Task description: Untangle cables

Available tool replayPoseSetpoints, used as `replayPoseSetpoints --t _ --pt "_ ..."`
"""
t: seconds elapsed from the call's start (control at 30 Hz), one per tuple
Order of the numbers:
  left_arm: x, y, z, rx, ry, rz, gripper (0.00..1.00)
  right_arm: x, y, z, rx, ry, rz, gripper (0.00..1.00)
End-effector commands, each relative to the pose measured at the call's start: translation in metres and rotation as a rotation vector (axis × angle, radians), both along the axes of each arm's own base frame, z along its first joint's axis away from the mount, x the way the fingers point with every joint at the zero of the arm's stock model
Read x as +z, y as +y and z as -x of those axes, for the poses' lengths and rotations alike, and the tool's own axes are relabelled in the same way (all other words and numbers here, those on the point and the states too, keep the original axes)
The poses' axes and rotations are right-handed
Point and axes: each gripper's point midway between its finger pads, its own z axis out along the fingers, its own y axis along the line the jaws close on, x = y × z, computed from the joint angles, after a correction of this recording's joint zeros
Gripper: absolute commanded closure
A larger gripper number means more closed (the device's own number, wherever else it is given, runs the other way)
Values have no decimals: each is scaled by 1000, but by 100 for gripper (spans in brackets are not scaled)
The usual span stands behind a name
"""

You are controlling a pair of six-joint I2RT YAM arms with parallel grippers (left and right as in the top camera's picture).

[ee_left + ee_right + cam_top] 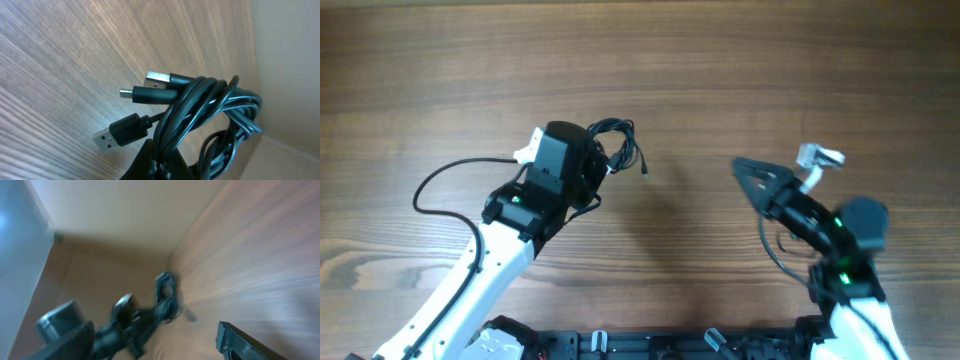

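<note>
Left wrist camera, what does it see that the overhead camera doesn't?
Only the left wrist view shows three plug ends of the cables close up, all with silver metal tips. Only the overhead view shows part of the left arm and the right gripper, apart from the cables, its jaws open. Both show the cables bunched in a tangle and the wooden table.

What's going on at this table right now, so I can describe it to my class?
The left gripper is clamped on a knotted bundle of thin black cables, with three plug ends sticking out of it. The right gripper is open and holds nothing, off to the side of the bundle over the wooden table. The cables are not yet untangled.
</note>
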Motion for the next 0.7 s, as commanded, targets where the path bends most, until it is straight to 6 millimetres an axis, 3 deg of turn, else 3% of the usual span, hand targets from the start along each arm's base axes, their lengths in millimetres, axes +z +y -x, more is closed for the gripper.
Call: replayPoseSetpoints --t 0.0,0.03,0.07,0.17,0.23,0.3,0.37,0.47,0.5,0.57,0.63,0.67 --pt "1 -15 3 -104 -34 -34 96 -6 58 8 248 59 -86 20" --pt "2 -18 2 -145 -57 -59 96 -13 71 6 266 79 -101 19" --pt "3 -20 2 -208 -84 -101 96 -37 90 -2 254 153 -114 18" --pt "7 -37 10 -419 -140 -133 96 -71 94 -17 192 234 -101 14" --pt "9 -51 20 -590 -187 -142 96 -68 93 -24 183 54 -12 14" --pt "11 -61 28 -655 -189 -101 96 -66 95 -21 208 -21 32 19" --pt "12 -66 33 -683 -183 -68 96 -52 100 -15 250 -99 19 33" --pt "13 -71 37 -712 -184 -45 93 -50 104 -12 266 -113 21 77" --pt "14 -70 36 -743 -208 -71 87 -51 104 -11 273 -109 22 87" --pt "15 -64 31 -774 -251 -117 49 -58 106 -7 293 -64 23 95" --pt "17 -53 23 -757 -269 -139 34 -61 108 -2 328 -38 17 96" --pt "18 -48 20 -761 -282 -155 32 -61 110 2 351 -37 14 95"
